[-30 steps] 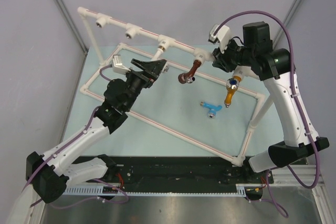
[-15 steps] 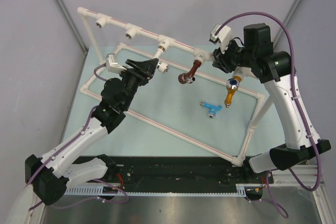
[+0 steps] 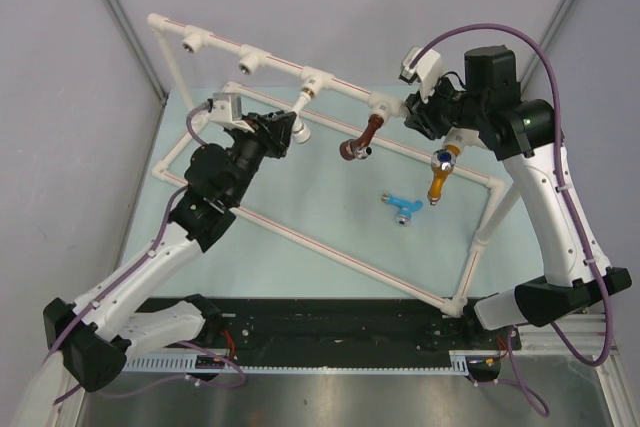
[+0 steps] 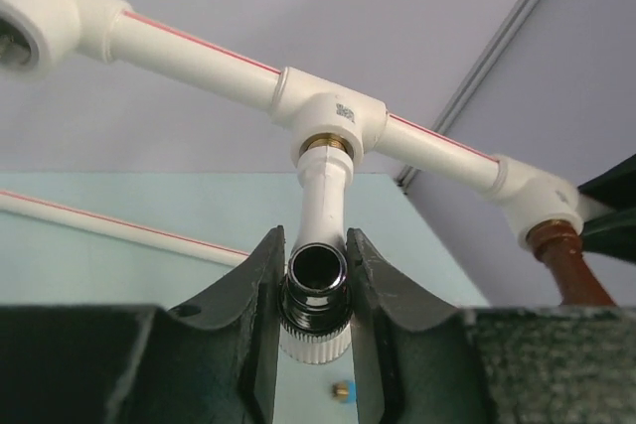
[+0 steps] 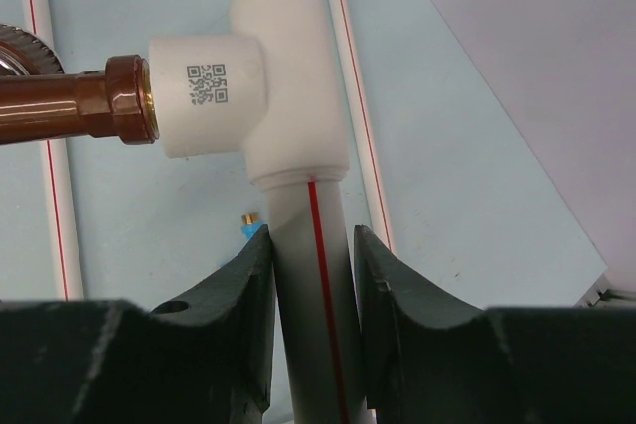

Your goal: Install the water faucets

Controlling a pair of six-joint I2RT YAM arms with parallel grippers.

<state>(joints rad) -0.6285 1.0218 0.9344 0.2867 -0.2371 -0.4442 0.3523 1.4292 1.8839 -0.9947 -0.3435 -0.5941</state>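
A white faucet [image 4: 325, 186] hangs screwed into a tee socket [image 4: 333, 121] of the white pipe frame [image 3: 260, 55]. My left gripper [image 4: 316, 245] is shut on its silvery end; seen from above, that gripper [image 3: 290, 128] sits just below the rail. A brown faucet [image 3: 362, 137] sits in the neighbouring tee [image 5: 248, 76]. My right gripper [image 5: 313, 245] is shut on the red-striped pipe [image 5: 316, 285] beside that tee, at the rail's right end [image 3: 412, 112]. An orange-yellow faucet [image 3: 440, 177] hangs under the right arm. A light blue faucet [image 3: 400, 207] lies loose on the table.
Two bare tee sockets [image 3: 195, 44] [image 3: 250, 62] stand at the left of the raised rail. The frame's low pipes [image 3: 330, 252] run in a rectangle over the pale green table. A grey wall and metal posts close in the back.
My left gripper has moved up towards the rail and closed on the white faucet's end, its wrist turning. The right arm has stayed on the pipe.
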